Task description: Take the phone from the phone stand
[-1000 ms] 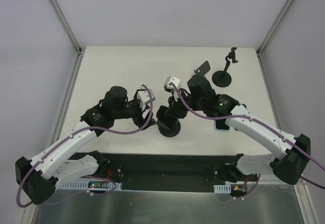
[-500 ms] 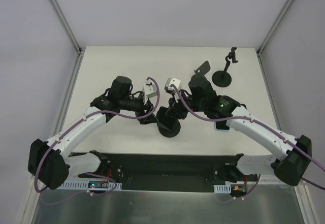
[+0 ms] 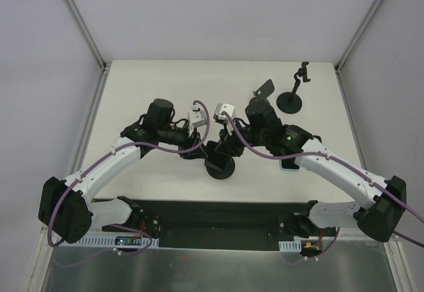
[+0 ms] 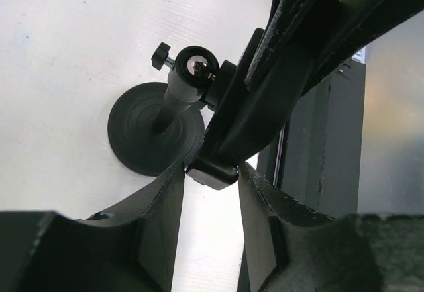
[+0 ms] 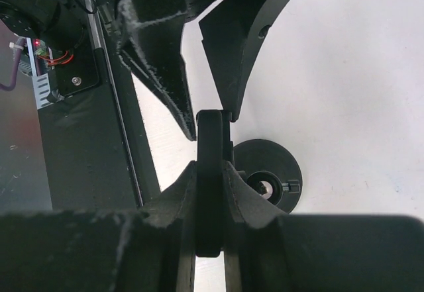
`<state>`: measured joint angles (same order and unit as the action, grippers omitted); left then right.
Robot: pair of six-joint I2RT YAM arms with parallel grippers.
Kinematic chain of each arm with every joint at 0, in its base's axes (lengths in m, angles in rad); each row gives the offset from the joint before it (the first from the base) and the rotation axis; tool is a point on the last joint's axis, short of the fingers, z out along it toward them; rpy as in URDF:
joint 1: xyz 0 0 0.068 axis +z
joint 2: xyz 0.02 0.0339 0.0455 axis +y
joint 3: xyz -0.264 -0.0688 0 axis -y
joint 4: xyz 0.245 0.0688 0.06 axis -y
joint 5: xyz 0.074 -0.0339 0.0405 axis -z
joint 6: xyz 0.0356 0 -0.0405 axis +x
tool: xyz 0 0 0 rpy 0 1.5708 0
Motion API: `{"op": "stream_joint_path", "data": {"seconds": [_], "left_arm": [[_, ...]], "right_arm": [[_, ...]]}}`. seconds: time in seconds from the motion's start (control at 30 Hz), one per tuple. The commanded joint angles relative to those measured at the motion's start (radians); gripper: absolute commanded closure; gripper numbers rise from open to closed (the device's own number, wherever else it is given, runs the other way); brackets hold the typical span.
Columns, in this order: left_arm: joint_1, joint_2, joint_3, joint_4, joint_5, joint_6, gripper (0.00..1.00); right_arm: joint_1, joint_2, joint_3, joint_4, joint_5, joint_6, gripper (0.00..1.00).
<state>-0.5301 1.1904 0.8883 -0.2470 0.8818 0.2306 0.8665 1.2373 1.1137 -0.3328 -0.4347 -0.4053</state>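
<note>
right gripper [image 5: 211, 166]: clamped on phone [image 5: 211, 133] edge | left gripper [image 4: 211, 174]: narrow around phone end, grip unclear | phone on stand [image 4: 156, 133]

Overhead, the phone stand [image 3: 220, 167] is hidden above its base.

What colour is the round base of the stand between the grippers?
Black; the base shows best in the left wrist view.
</note>
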Motion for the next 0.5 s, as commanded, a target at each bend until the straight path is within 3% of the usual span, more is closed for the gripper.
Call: {"op": "stream_joint_path", "data": {"seconds": [0.0, 0.07, 0.17, 0.2, 0.3, 0.47], "left_arm": [[-0.002, 0.005, 0.026, 0.028, 0.042, 0.004, 0.66], [-0.002, 0.003, 0.026, 0.031, 0.042, -0.005, 0.75], [-0.004, -0.003, 0.023, 0.034, 0.04, -0.007, 0.84], [-0.002, -0.006, 0.02, 0.034, 0.039, -0.008, 0.9], [-0.004, -0.015, 0.017, 0.041, 0.033, -0.014, 0.96], [-0.007, -0.032, 0.011, 0.048, 0.019, -0.03, 1.0]], "right_arm": [[0.016, -0.009, 0.001, 0.04, -0.059, -0.001, 0.98], [0.02, -0.007, 0.001, 0.038, -0.061, -0.001, 0.96], [0.023, 0.002, 0.006, 0.029, -0.064, 0.002, 0.86], [0.023, 0.005, 0.011, 0.029, -0.067, 0.002, 0.74], [0.029, 0.01, 0.017, 0.031, -0.065, 0.006, 0.56], [0.045, 0.025, 0.028, 0.026, -0.024, 0.01, 0.49]]}}
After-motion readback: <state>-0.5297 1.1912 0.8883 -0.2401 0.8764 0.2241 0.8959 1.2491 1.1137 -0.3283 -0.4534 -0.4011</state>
